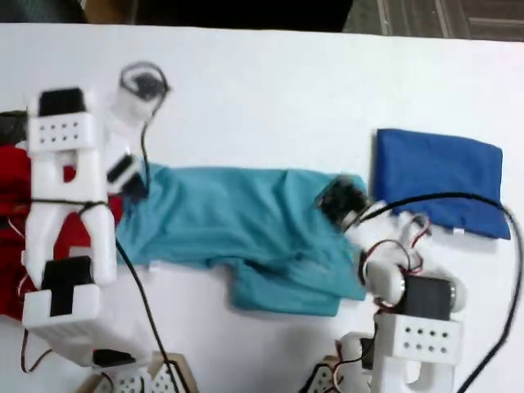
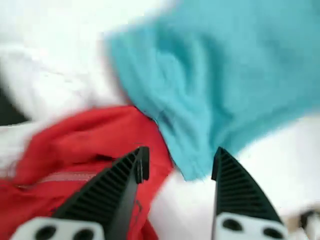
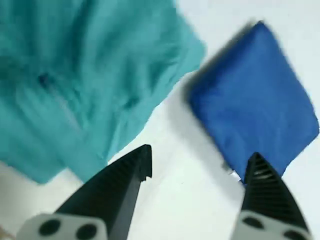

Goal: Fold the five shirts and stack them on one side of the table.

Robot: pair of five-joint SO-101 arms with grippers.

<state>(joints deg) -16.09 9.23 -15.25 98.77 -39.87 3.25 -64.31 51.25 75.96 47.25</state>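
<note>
your left gripper (image 2: 181, 152) + right gripper (image 3: 201, 154): wide open, empty, at ends of teal shirt (image 1: 237, 221); fold grab, i reckon | blue shirt (image 1: 438, 180) folded aside; probably stack base

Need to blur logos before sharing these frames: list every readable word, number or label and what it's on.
No text here can be read.
Blue folded shirt: small white tag at its edge, too small to read.
Teal shirt: no print visible.
Red shirt: a pale strip, blurred, no letters discernible.
</note>
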